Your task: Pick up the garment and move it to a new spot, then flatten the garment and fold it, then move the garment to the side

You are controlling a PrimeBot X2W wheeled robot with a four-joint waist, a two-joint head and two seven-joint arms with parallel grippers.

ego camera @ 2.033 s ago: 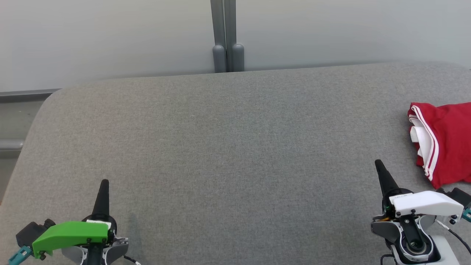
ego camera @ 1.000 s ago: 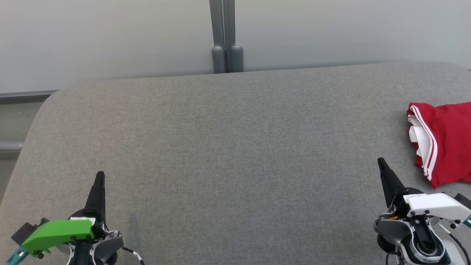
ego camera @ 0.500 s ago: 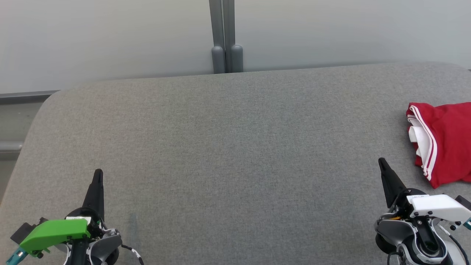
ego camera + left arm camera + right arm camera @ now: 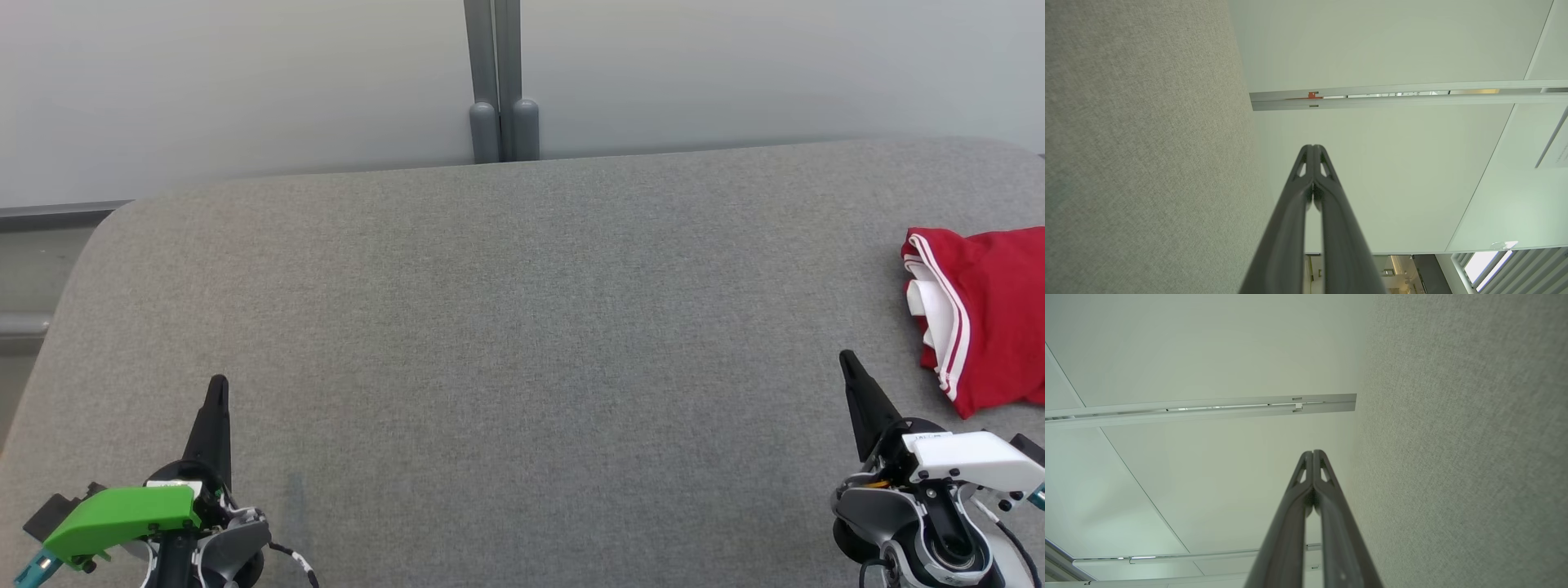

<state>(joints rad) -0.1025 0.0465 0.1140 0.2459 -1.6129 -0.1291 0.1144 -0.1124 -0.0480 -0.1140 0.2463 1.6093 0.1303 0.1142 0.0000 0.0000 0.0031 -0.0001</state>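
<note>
The red garment (image 4: 996, 310) with white stripes lies at the right edge of the head view, on the grey fabric-covered worktop (image 4: 522, 327). The frame cuts it off, so it only seems to be folded. The right end effector (image 4: 849, 363) sits at the lower right, near the garment's lower corner but apart from it, with its fingers pressed together and holding nothing. The left end effector (image 4: 218, 388) is at the lower left, well apart from the garment, its fingers likewise together and empty. Both wrist views show the tips meeting (image 4: 1312, 149) (image 4: 1312, 454).
</note>
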